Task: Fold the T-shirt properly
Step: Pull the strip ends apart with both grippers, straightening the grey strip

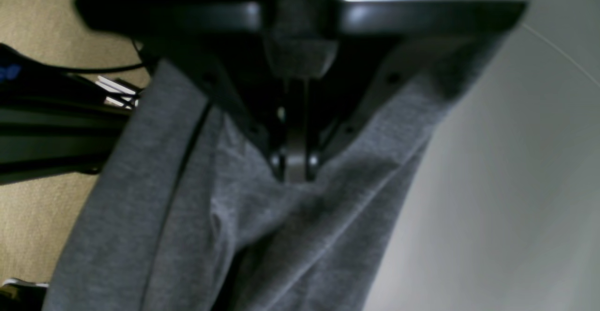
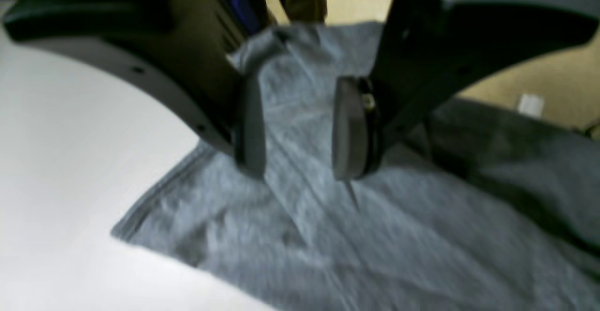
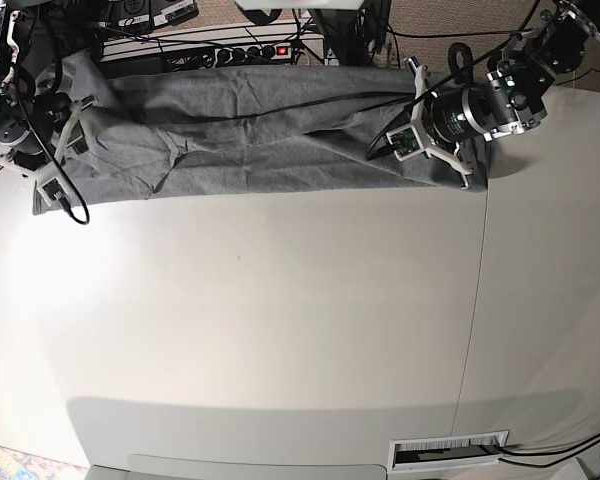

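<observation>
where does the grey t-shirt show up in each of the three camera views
Left wrist: the T-shirt fills the lower centre, below the shut left gripper.
Right wrist: spread under the open right gripper.
Base: stretched along the far edge, T-shirt.
Shared landmark: the white table.

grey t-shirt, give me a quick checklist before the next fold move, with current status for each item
1. Left gripper holds cloth: not ok. Its jaws are shut above the heather-grey cotton T-shirt, no fabric at the tips.
2. Right gripper holds cloth: not ok. Its jaws are apart above the fabric, nothing between them.
3. Right gripper over an edge: ok. The hemmed corner lies just beside it.
4. Shirt fully on the white table: not ok. It lies along the far edge, and part seems to hang over.
5. Shirt flat: not ok. Wrinkles and a long fold run across it.
6. Which end is the collar: cannot tell.
</observation>
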Tool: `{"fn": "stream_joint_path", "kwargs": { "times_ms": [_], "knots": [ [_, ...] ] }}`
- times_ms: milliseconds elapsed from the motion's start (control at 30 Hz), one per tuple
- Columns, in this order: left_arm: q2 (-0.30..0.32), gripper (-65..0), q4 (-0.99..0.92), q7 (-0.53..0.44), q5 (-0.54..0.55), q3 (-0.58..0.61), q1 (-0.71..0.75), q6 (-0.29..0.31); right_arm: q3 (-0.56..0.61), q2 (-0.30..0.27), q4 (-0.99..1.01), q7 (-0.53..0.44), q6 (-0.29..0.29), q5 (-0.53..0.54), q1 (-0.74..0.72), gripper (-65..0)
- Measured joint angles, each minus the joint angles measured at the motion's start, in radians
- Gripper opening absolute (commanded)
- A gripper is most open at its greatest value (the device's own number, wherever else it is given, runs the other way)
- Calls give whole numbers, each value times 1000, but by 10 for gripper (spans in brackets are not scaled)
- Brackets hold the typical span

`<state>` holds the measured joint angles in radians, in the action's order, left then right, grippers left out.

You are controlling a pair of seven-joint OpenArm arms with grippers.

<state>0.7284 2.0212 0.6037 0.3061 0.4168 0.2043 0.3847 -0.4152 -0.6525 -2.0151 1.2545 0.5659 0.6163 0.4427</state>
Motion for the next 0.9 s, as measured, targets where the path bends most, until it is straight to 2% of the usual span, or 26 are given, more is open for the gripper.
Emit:
{"fn": "stream_joint_path", "kwargs": {
  "times_ms": [100, 133, 267, 333, 433, 600, 733, 900],
  "knots": [
    [0, -650, 0, 0, 0, 0, 0, 0, -1, 36, 0, -38, 0, 23, -6, -406],
    [0, -650, 0, 0, 0, 0, 0, 0, -1, 58, 0, -53, 0, 34, -6, -433],
    [0, -650, 0, 0, 0, 0, 0, 0, -1, 124, 1, -69, 3, 35, -5, -648],
    [0, -650, 0, 0, 0, 0, 0, 0, -1, 131, 1, -80, 4, 19, -5, -650],
    [0, -650, 0, 0, 0, 0, 0, 0, -1, 131, 4, -85, 3, -60, -5, -650],
    [0, -650, 0, 0, 0, 0, 0, 0, -1, 132, 159, -207, 0, -110, -11, -650],
    [0, -650, -4, 33, 0, 0, 0, -73, -1, 132, 274, -247, 1, -114, -5, -650],
    [0, -650, -93, 42, -5, 0, 0, -69, -1, 132, 303, -283, 2, -120, -8, -650]
  ]
}}
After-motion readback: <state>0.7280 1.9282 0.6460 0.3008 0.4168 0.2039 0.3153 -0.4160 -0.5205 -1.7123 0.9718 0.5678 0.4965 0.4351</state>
